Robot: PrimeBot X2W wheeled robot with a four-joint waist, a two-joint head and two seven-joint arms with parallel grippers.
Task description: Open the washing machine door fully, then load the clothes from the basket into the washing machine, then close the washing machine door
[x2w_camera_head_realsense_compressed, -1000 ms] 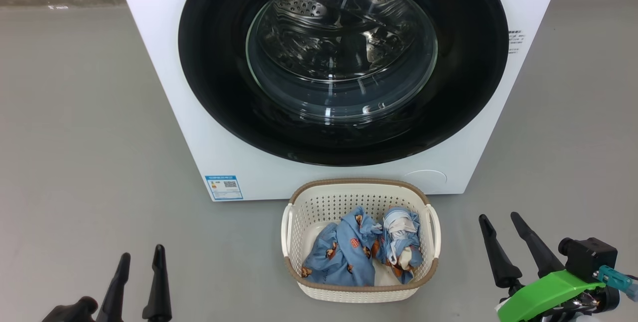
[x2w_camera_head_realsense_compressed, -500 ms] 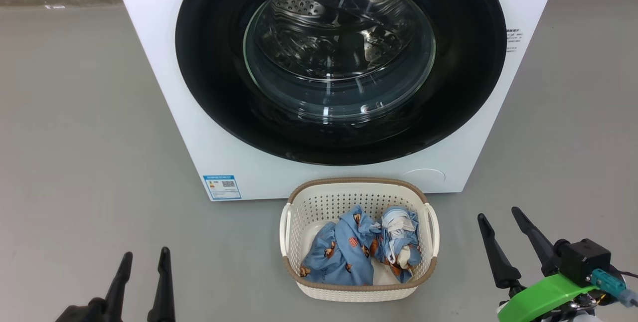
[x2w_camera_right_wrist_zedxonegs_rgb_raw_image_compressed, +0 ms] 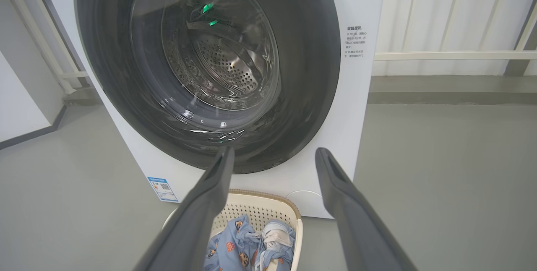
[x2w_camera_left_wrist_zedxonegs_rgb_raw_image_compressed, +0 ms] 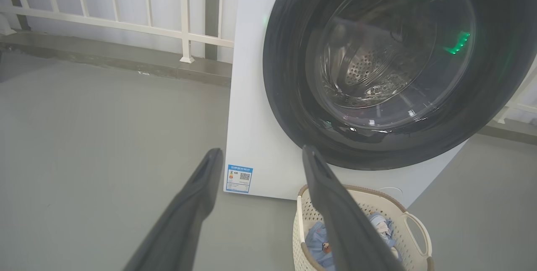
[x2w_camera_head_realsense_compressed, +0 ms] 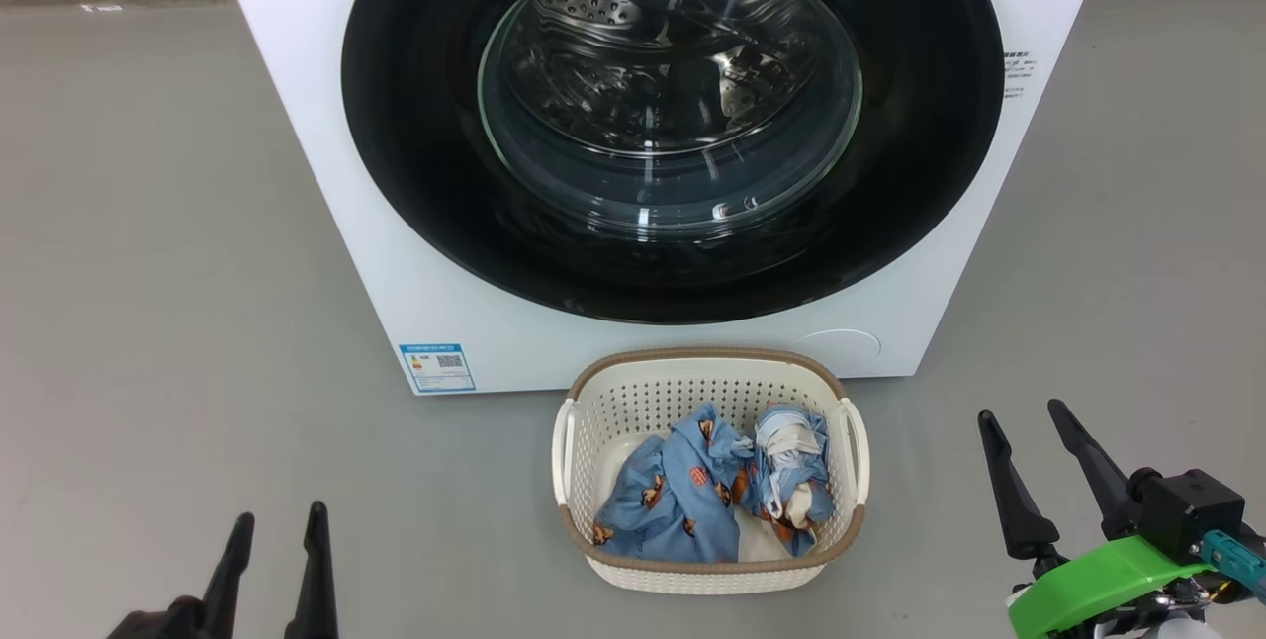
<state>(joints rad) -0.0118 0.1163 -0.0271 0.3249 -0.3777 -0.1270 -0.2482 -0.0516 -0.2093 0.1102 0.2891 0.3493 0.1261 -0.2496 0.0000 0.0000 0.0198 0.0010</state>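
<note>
The white washing machine [x2w_camera_head_realsense_compressed: 326,174] stands ahead on the grey floor. Its round door [x2w_camera_head_realsense_compressed: 415,125], a glossy black ring around a clear glass bowl, lies flat against the front, shut. Just in front stands the cream basket [x2w_camera_head_realsense_compressed: 707,362] with a brown rim, holding the light-blue bear-print clothes [x2w_camera_head_realsense_compressed: 692,491]. My left gripper [x2w_camera_head_realsense_compressed: 279,518] is open at the lower left, well left of the basket. Open too, my right gripper [x2w_camera_head_realsense_compressed: 1024,411] sits at the lower right, right of the basket. Neither holds anything. The basket [x2w_camera_left_wrist_zedxonegs_rgb_raw_image_compressed: 402,208] and door [x2w_camera_right_wrist_zedxonegs_rgb_raw_image_compressed: 319,74] also appear in the wrist views.
A blue label sticker [x2w_camera_head_realsense_compressed: 436,367] marks the machine's lower left front. A white railing [x2w_camera_left_wrist_zedxonegs_rgb_raw_image_compressed: 126,23] on a low kerb runs behind the machine. Grey floor spreads on both sides of the machine and basket.
The head view has shifted slightly. My right gripper has moved a little right and up in the view; the left one has sunk slightly lower. Both stay open.
</note>
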